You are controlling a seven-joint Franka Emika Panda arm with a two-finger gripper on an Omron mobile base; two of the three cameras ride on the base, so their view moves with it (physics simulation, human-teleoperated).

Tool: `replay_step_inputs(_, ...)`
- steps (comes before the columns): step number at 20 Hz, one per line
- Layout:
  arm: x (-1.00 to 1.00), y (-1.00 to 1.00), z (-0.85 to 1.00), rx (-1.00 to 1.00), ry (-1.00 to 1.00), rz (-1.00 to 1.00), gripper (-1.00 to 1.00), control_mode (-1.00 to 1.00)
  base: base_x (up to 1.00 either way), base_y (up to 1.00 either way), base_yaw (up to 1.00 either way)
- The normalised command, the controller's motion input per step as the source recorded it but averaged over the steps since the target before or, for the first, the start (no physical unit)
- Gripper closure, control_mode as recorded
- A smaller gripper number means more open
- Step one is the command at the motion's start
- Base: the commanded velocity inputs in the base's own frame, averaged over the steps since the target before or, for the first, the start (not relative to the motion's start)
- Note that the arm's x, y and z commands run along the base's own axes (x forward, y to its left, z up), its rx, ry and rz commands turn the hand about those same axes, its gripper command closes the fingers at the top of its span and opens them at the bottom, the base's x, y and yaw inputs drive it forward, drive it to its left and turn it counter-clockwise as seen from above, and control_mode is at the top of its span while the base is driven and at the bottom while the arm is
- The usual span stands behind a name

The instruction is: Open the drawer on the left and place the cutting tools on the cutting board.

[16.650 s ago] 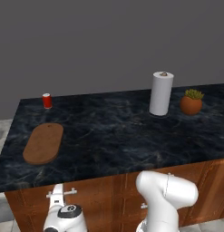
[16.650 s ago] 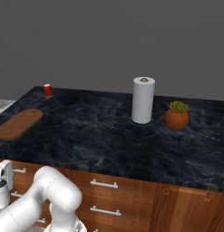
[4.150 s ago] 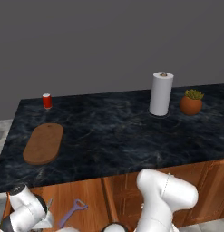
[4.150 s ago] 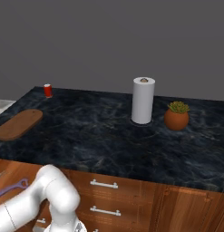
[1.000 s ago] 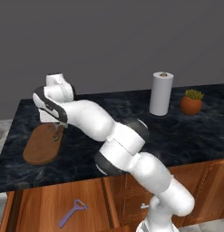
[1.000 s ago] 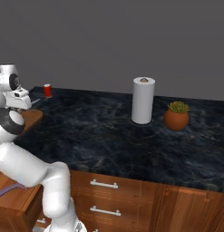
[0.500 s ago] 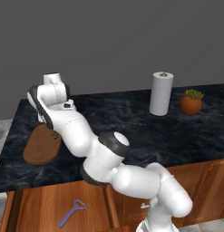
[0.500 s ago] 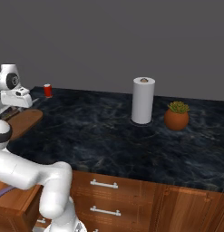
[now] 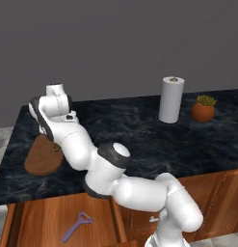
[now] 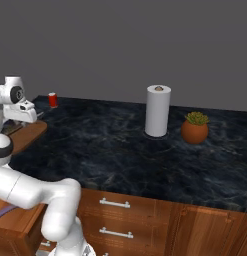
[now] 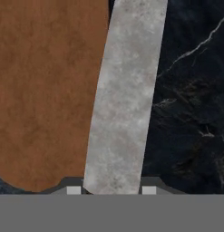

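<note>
Knife blade (image 11: pixel 124 90) runs straight up between the fingertips of the gripper (image 11: pixel 111 189), clamped tight, hanging over the edge of the cutting board (image 11: pixel 45 86) and the dark marble counter (image 11: pixel 190 104). Down below, the purple peeler (image 9: pixel 76 226) lies in the open drawer (image 9: pixel 38 219).

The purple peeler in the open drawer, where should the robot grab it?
Probably on the long straight handle of the peeler, coming down from above. It lies flat on the drawer floor with the drawer open, and the handle is slim and even, unlike the forked Y head.
</note>
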Motion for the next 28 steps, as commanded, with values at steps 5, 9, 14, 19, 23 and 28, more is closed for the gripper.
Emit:
replay_step_inputs(5,0.41,0.31,-0.3,0.0,0.0,0.0,1.0,-1.0,0.0,0.0,0.0)
replay_step_inputs(9,0.42,0.29,-0.32,0.0,-0.01,0.0,1.0,-1.0,0.0,0.0,0.0)
replay_step_inputs(14,0.32,0.28,-0.33,0.0,-0.02,0.0,1.0,-1.0,0.0,0.0,0.0)
replay_step_inputs(19,0.27,0.45,-0.19,0.0,-0.04,-0.01,1.0,-1.0,0.0,0.0,0.0)
replay_step_inputs(23,0.27,0.54,-0.07,0.0,-0.02,-0.04,-1.0,-1.0,0.0,0.0,0.0)
replay_step_inputs(28,0.02,0.02,0.0,0.0,0.0,0.0,-1.0,-1.0,0.0,0.0,0.0)
